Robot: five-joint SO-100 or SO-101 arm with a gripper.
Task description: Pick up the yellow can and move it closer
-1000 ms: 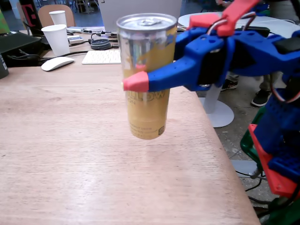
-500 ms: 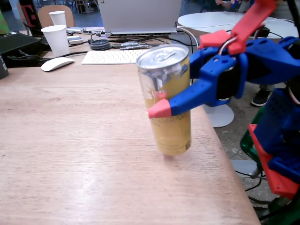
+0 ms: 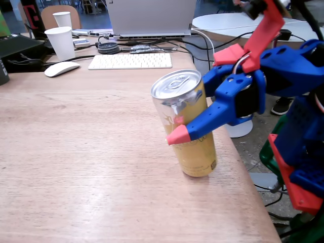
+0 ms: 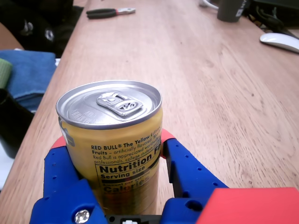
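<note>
End effector (image 3: 178, 127) clamped around can (image 3: 195, 147), fingers on both sides in wrist view (image 4: 114, 154). Can upright, slightly tilted, near right edge of worktop (image 3: 91, 152) in fixed view. Base seemingly touching wood.

I am working in a shared office or maker space: my wooden desk (image 3: 76, 152) carries a white keyboard (image 3: 130, 61), a mouse (image 3: 61, 69), a laptop (image 3: 152, 17), tangled cables (image 3: 152, 45) and paper cups (image 3: 61, 43), with pliers (image 4: 110, 12) lying at its far end.
</note>
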